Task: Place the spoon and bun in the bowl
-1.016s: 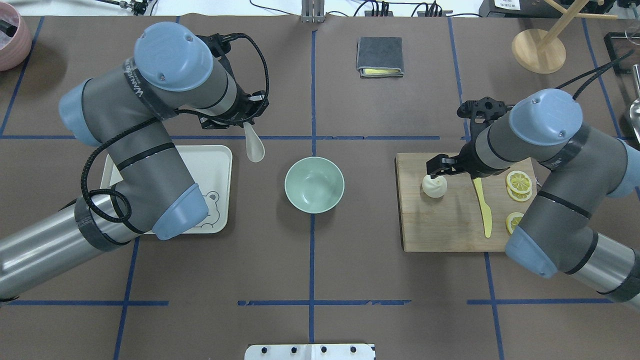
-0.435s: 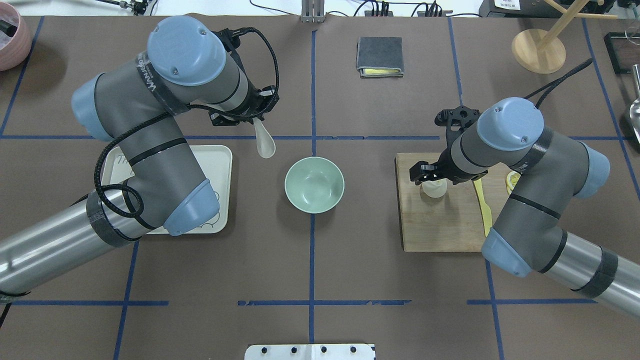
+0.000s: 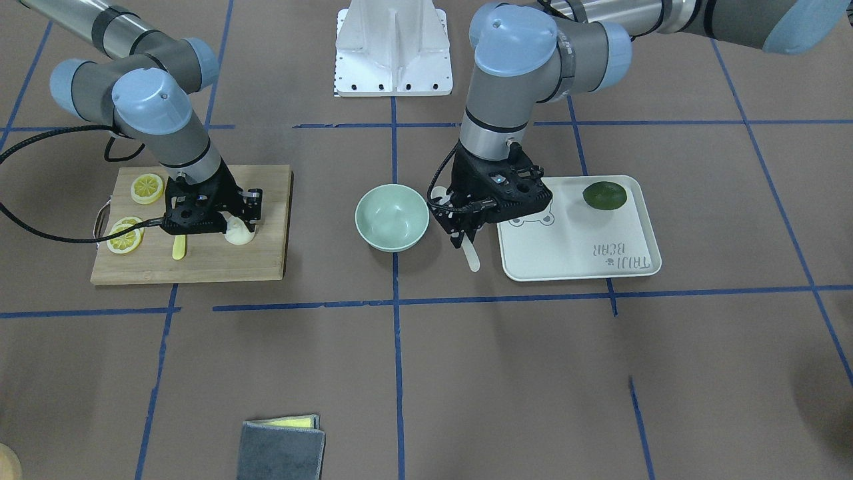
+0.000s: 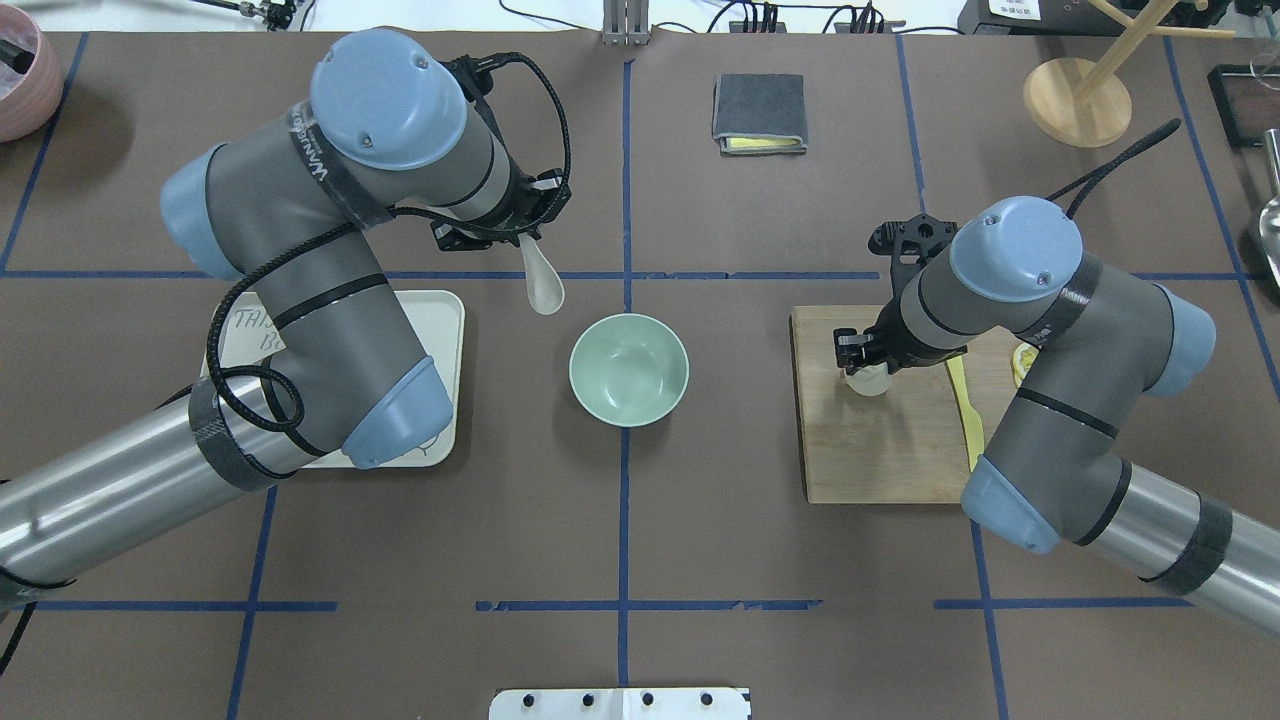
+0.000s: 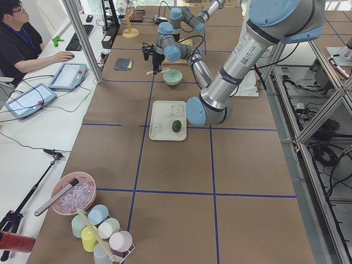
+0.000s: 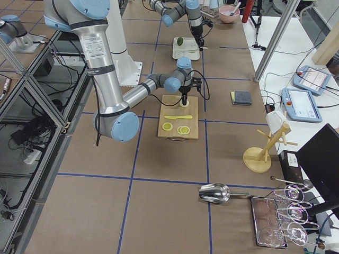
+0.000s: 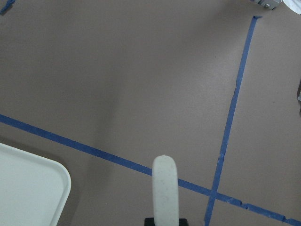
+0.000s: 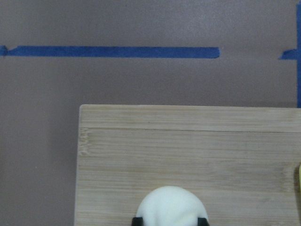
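From the front, note left gripper (image 3: 464, 235) clamped on spoon (image 3: 472, 257), just beside bowl (image 3: 392, 241), outside it. From overhead, locate bun (image 4: 868, 383) on cutting board (image 4: 880, 450) beneath lowered right gripper (image 4: 866, 365). In right wrist view, confirm fingertips (image 8: 137, 220) still closing on both flanks of bun.

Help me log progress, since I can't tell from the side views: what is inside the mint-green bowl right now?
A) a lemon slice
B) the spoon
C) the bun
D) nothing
D: the bowl shows only its bare inside; the spoon hangs from the left gripper beside it, and the bun sits on the cutting board between the fingers of the right gripper.
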Controlling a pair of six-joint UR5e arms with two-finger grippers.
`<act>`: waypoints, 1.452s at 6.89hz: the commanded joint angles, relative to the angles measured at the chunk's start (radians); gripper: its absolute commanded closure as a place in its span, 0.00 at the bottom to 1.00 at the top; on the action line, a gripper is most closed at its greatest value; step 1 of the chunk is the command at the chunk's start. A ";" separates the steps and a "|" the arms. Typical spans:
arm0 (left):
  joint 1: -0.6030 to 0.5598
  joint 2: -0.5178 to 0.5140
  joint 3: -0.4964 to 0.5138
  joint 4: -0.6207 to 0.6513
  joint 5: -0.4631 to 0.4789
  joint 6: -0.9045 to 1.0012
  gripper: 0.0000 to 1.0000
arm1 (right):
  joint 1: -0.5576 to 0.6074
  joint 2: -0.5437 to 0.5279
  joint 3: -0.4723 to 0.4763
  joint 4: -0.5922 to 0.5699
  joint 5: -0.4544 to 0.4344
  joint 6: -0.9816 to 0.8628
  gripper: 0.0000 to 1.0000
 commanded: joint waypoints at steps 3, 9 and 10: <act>0.050 -0.073 0.130 -0.123 0.003 -0.125 1.00 | 0.030 -0.004 0.050 -0.030 0.014 -0.005 1.00; 0.139 -0.055 0.171 -0.168 0.090 -0.136 1.00 | 0.096 0.022 0.099 -0.099 0.078 -0.013 1.00; 0.139 -0.051 0.166 -0.168 0.090 -0.134 0.25 | 0.096 0.024 0.099 -0.099 0.079 -0.013 1.00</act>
